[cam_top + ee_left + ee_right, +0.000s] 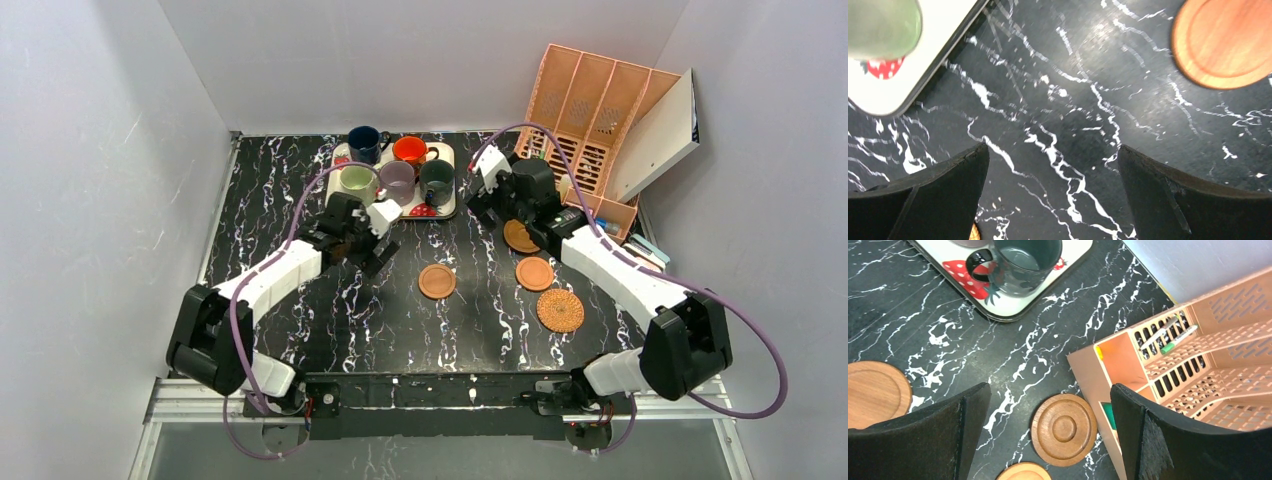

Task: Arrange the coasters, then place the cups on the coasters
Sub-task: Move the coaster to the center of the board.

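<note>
Several cups stand on the strawberry-print tray [447,152] at the back: navy [366,143], orange-red [410,150], pale green [357,180], mauve [397,180] and dark grey-green [436,182]. Two smooth coasters [436,281] [535,273], a woven one [560,310] and a ringed brown one [520,236] lie on the black marble table. My left gripper [1052,148] hangs open over bare table just in front of the tray; a woven edge [974,234] peeks by its left finger. My right gripper [1049,388] is open above the ringed coaster [1064,429], holding nothing.
A salmon-pink desk organizer [585,110] with pens lies at the back right, its near wall [1090,375] close beside the ringed coaster and my right finger. A white board [660,135] leans against it. White walls enclose the table on three sides.
</note>
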